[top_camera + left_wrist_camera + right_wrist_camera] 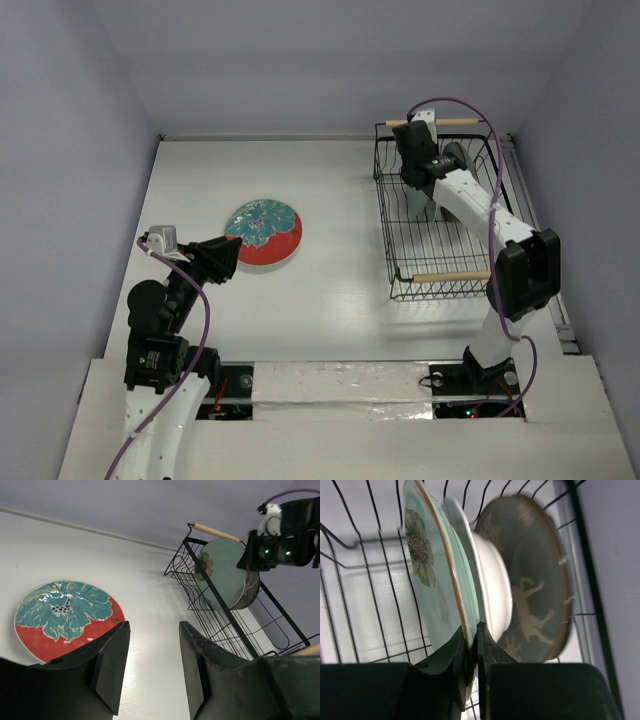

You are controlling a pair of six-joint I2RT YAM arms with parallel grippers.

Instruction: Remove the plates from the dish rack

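Note:
The red plate with a teal floral centre lies flat on the table, also in the left wrist view. My left gripper is open and empty, just left of it. The black wire dish rack stands at the back right. In it, on edge, stand a pale green plate with a flower, a plain white plate and a grey deer plate. My right gripper reaches into the rack, shut on the green plate's rim.
The rack has wooden rod handles at its far end and near end. Its wire walls close in around my right gripper. Purple cables loop over both arms. Grey walls bound the table on three sides.

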